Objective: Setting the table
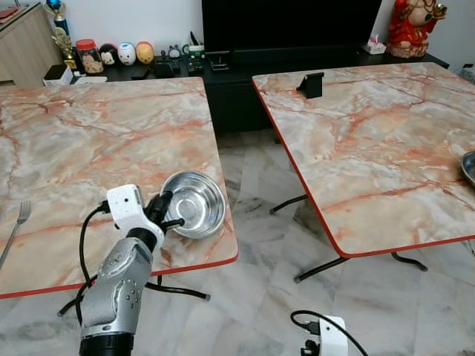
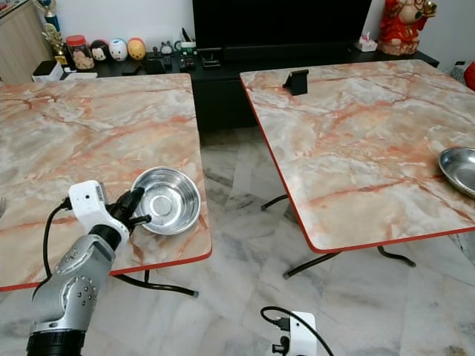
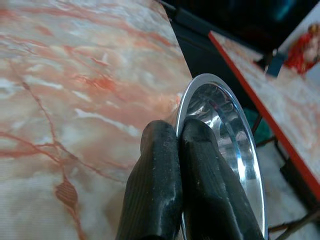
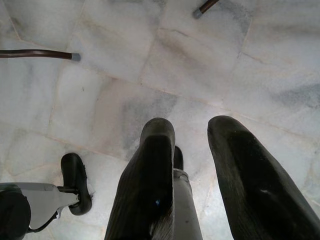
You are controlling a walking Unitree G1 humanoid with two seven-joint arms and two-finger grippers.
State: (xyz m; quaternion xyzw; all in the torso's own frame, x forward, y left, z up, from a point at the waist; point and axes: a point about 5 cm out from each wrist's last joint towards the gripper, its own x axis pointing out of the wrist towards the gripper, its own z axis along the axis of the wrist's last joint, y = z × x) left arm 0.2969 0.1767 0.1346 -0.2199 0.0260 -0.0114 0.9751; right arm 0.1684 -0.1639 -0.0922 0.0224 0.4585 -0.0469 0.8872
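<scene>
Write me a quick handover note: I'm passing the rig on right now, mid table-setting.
Left gripper: shut on the rim of the steel bowl, which is at the near right corner of the left table.
Right gripper: open, empty, hanging idle over the floor.
Fork: on the left table, near its front edge.
Metal dish: on the right table, in its front part.
Done: bowl gripped.
Left: place the bowl and lay the rest.

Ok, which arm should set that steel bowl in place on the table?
Left. The left gripper is already shut on the steel bowl's rim at the left table's near corner; the right gripper hangs open over the floor.
</scene>
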